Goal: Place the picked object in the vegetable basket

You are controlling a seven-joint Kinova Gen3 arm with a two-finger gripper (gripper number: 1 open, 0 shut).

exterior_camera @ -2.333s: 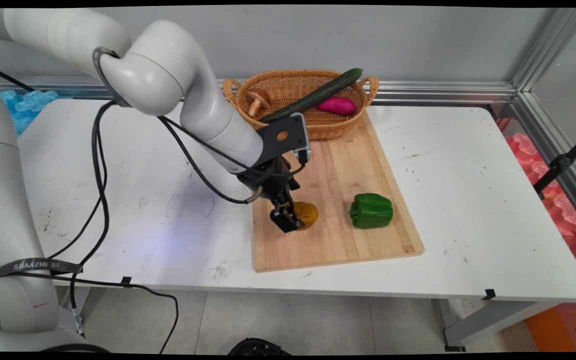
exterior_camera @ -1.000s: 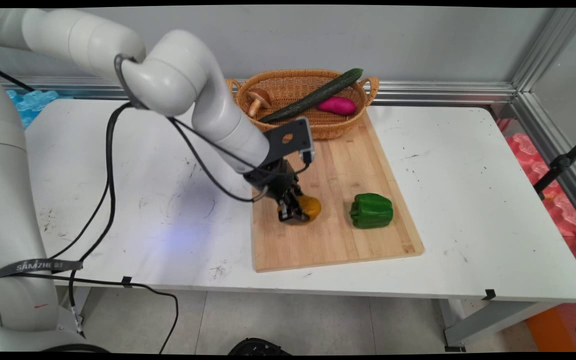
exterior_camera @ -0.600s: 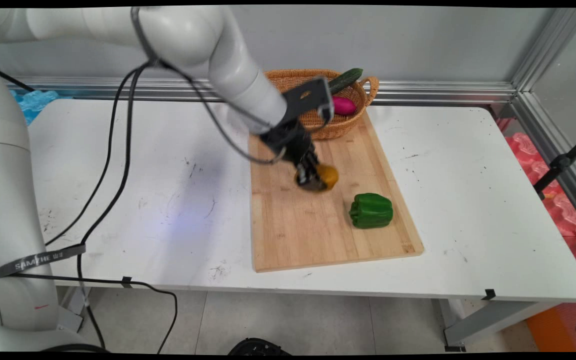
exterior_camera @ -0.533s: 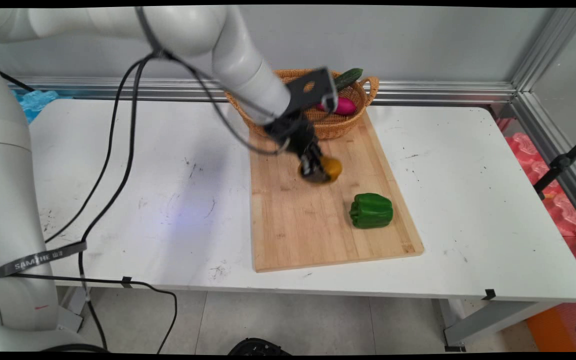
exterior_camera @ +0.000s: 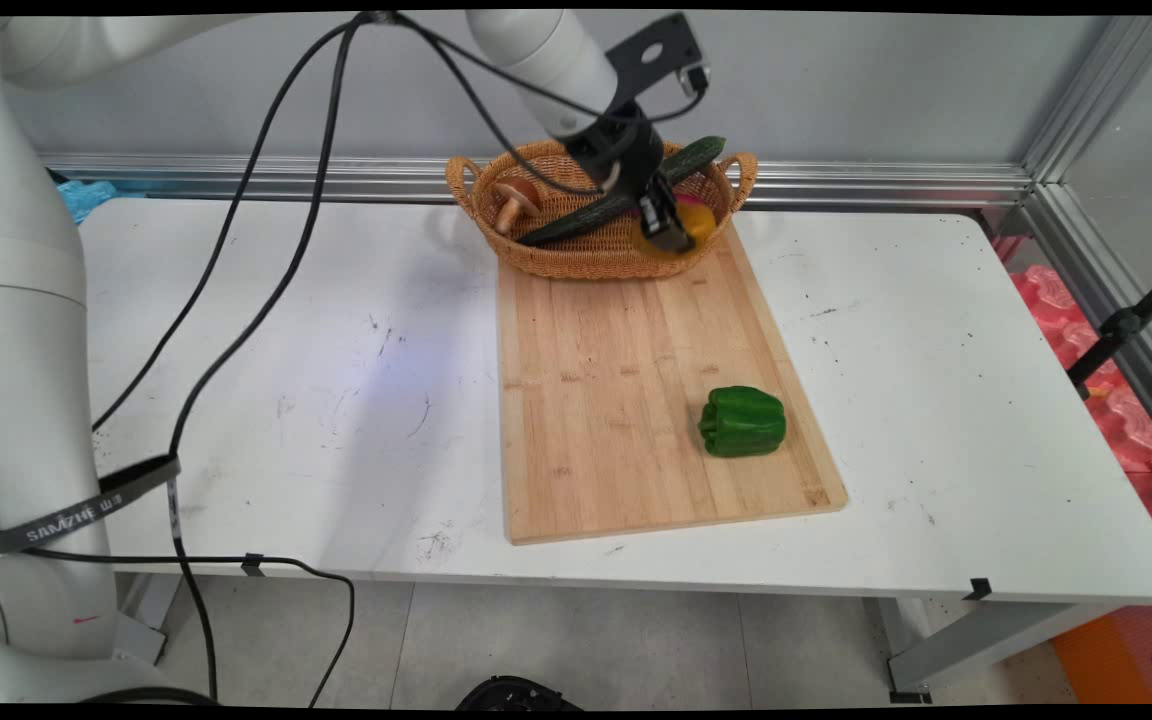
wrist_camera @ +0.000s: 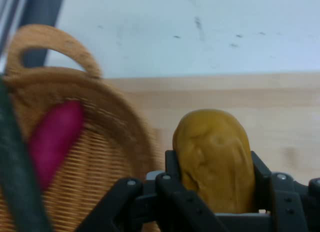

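Potato lifted from the cutting board [exterior_camera: 636,400] up to the basket [exterior_camera: 576,255].
The raised gripper [exterior_camera: 671,230] clamps the yellow potato [wrist_camera: 215,159] beside the basket's right rim.

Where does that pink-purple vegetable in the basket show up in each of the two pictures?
Main view: the pink-purple vegetable is only a sliver in the basket, at top centre, mostly hidden behind the hand and the yellow-brown potato it grips.
Hand view: it lies at middle left, inside the basket, left of the potato.
Shared landmark: the basket's loop handle, and.
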